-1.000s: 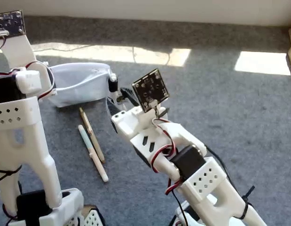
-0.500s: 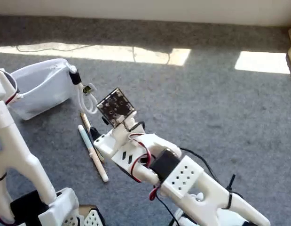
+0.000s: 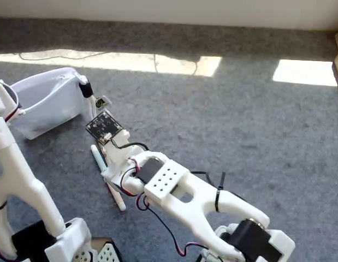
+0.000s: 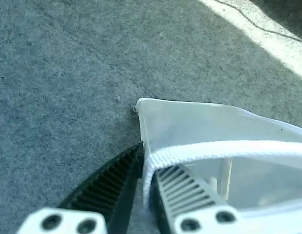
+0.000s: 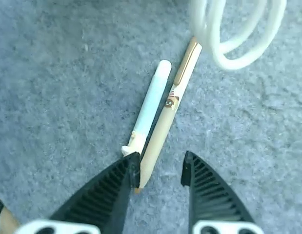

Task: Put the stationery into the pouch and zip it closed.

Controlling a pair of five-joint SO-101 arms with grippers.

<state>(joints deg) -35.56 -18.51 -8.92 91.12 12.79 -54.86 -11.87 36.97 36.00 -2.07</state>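
Two pens [image 5: 165,117] are lying together; right gripper [image 5: 160,168] is hovering spread over their tips, probably needing to pinch one. Left gripper [image 4: 145,161] is clamping the pouch [image 4: 204,122] at ten o'clock.

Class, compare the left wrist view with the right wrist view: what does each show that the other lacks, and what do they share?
Left wrist view: the left claw is clamped shut on the webbing rim of the white mesh pouch.
Right wrist view: the right claw is open over the near ends of a pale blue plastic pen and a beige plastic pen. The two lie side by side, with a looped white cord beyond them.
Both: the grey carpet underneath.
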